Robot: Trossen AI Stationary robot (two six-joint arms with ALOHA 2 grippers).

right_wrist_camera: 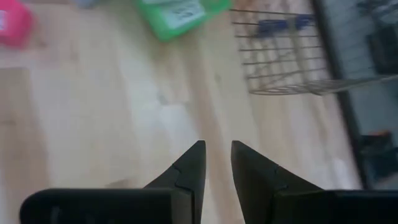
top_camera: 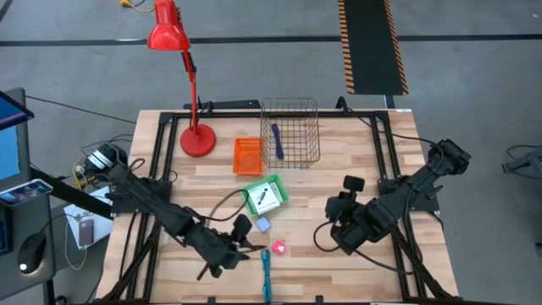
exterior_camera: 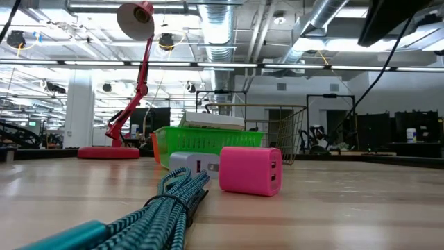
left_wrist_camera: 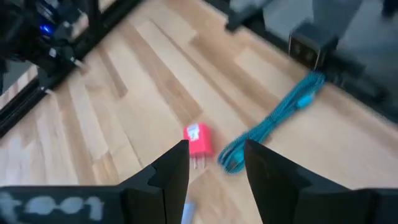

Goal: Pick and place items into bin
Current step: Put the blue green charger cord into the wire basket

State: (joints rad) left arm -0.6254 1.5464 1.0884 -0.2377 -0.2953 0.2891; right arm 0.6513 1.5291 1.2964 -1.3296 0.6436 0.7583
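Note:
A pink plug-like block [top_camera: 279,248] [left_wrist_camera: 199,140] [exterior_camera: 251,170] lies flat on the wood near the table's near edge. A pale lavender block [top_camera: 263,224] [exterior_camera: 193,163] sits just beyond it. A coiled teal braided cable [top_camera: 266,275] [left_wrist_camera: 273,121] [exterior_camera: 159,208] lies beside the pink block. A white card pack rests in a green tray [top_camera: 266,195] [right_wrist_camera: 177,12]. A purple pen [top_camera: 276,141] lies in the wire basket [top_camera: 290,131] [right_wrist_camera: 286,56]. My left gripper [top_camera: 252,244] [left_wrist_camera: 216,155] is open, hovering just left of the pink block. My right gripper [top_camera: 332,230] [right_wrist_camera: 216,149] is narrowly open over bare wood, right of the items.
An orange tray [top_camera: 247,156] stands left of the wire basket. A red desk lamp [top_camera: 196,140] stands at the far left of the table. Black frame rails [top_camera: 385,161] run along the table's sides. The pink block and the top of the teal cable lie between the two grippers.

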